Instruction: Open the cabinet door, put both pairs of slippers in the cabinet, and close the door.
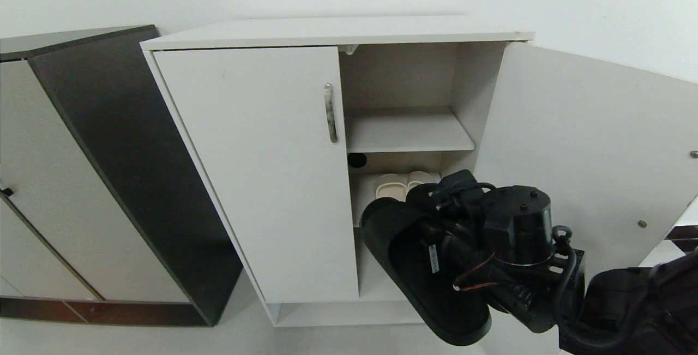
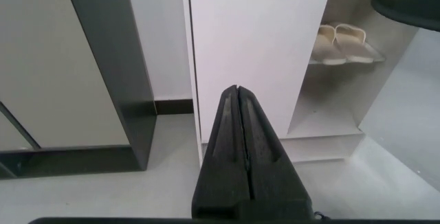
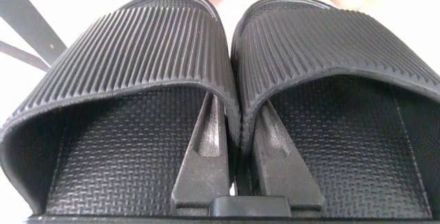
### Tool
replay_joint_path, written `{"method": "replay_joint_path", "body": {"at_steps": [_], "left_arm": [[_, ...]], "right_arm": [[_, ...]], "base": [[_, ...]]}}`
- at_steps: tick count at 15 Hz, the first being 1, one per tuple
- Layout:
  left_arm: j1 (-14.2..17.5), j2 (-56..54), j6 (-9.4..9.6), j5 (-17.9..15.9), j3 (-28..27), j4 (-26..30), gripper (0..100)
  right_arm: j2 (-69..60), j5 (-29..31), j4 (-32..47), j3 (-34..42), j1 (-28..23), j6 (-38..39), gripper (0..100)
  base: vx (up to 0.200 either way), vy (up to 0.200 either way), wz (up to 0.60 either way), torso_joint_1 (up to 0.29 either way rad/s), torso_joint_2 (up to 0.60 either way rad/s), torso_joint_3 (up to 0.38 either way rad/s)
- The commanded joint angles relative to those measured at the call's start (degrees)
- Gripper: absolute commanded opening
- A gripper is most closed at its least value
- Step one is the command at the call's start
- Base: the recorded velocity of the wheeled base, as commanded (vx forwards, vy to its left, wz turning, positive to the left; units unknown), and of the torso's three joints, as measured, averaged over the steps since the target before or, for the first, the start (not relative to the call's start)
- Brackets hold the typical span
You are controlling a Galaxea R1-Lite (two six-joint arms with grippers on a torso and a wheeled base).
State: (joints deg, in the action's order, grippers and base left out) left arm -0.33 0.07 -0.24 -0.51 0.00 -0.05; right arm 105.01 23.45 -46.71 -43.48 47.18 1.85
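1. Slippers first: we see the black slippers clamped as a pair by the right gripper. One of its fingers sits inside each slipper, and the two inner side walls are pinched together between them.
2. In the head view the black slippers hang in the air off the floor, toe ends toward the cabinet. They sit in front of its open half, at about 5 o'clock from the opening's middle. We cannot tell whether the toes have crossed the front edge.
3. Our left gripper has its fingers pressed flat together with nothing between them. It is well apart from the slippers and points at the low part of the left door.
4. The beige slippers lie side by side on the lower shelf inside, at 11 o'clock from the black pair.
5. Above them, at 12 o'clock, is the upper shelf.
6. The right door stands swung open at 3 o'clock of the opening. The left door is shut at 9 o'clock, with its handle on the edge next to the opening.
7. A dark cabinet stands just beside the white one, at 9 o'clock.
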Motion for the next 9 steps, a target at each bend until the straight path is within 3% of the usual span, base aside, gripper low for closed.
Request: {"method": "replay_joint_path", "body": {"at_steps": [1,7,9], "left_arm": [[0.1,0.0,-0.02,0.0,0.0,0.0,0],[0.0,0.0,-0.02,0.2,0.0,0.0,0],[0.0,0.0,0.07,0.2,0.0,0.0,0]], "right_arm": [[0.5,0.0,-0.4,0.0,0.0,0.0,0],[1.8,0.8,-6.0,2.2,1.6,-5.2,0],[3.0,9.2,-4.6,-1.7,4.3,-6.2,0]], "base": [[0.000,0.000,0.00,-0.007,0.17,0.163],[0.000,0.000,0.00,0.000,0.03,0.023],[0.000,0.000,0.00,0.000,0.00,0.000]]}}
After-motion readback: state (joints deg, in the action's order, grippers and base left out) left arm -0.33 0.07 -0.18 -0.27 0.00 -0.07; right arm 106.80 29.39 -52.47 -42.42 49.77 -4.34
